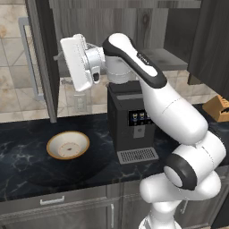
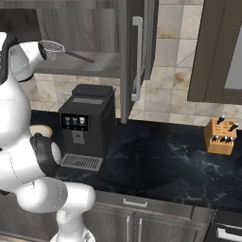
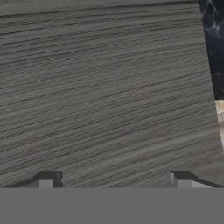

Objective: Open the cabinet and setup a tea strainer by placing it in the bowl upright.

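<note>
Up in front of the open cabinet (image 1: 103,27) is where I've got the arm right now, hand raised to shelf height between the two swung-open doors; left door edge with its long silver handle (image 1: 27,58) shows in the left base view, right door's handle (image 2: 137,59) in the right base view. On the hand cam I'm staring at grey wood grain up close; the gripper (image 3: 113,180) has its two tips far apart at the bottom, so it's spread wide with nothing between them; not holding a thing.

Strainer (image 2: 51,50) sits on the cabinet shelf (image 2: 94,65) in the right base view, mesh cup toward the arm, thin dark stick handle pointing away to the right; it looks just beside the arm's wrist, but I can't tell if anything touches it from that angle.

Bowl (image 1: 68,145) is down on the black marble counter (image 1: 27,161), left of the coffee machine (image 1: 129,120) and well below the hand; cream inside, tan rim, nothing in it. Knife block (image 2: 220,135) is off on the right end of the counter, well apart from all this; base cabinets (image 1: 58,205) run along below the counter.
</note>
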